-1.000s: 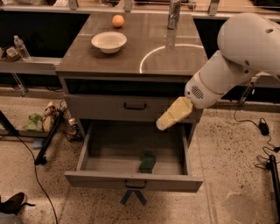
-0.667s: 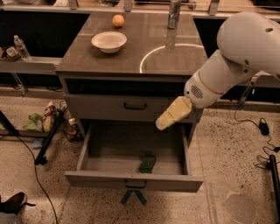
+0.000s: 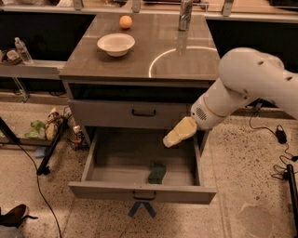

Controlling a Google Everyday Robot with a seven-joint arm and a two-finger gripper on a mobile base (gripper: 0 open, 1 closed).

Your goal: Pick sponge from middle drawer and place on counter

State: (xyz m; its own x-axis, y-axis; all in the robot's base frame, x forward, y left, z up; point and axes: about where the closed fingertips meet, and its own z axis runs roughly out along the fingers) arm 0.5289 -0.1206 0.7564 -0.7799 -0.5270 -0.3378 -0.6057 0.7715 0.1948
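Observation:
The middle drawer [image 3: 116,190] is pulled open below the counter [image 3: 158,46]. The sponge [image 3: 157,174] lies dark green side up on the drawer's grey tray, near the front, right of the middle. My gripper [image 3: 173,137], with pale yellow fingers, hangs from the white arm over the drawer's right half, above and slightly right of the sponge and apart from it. It holds nothing.
A white bowl [image 3: 116,44] and an orange fruit [image 3: 125,22] sit on the counter's back left; a metal can [image 3: 185,14] stands at the back right. Another grey drawer front [image 3: 135,113] is shut above. Cables, a stand leg and clutter lie on the floor to the left.

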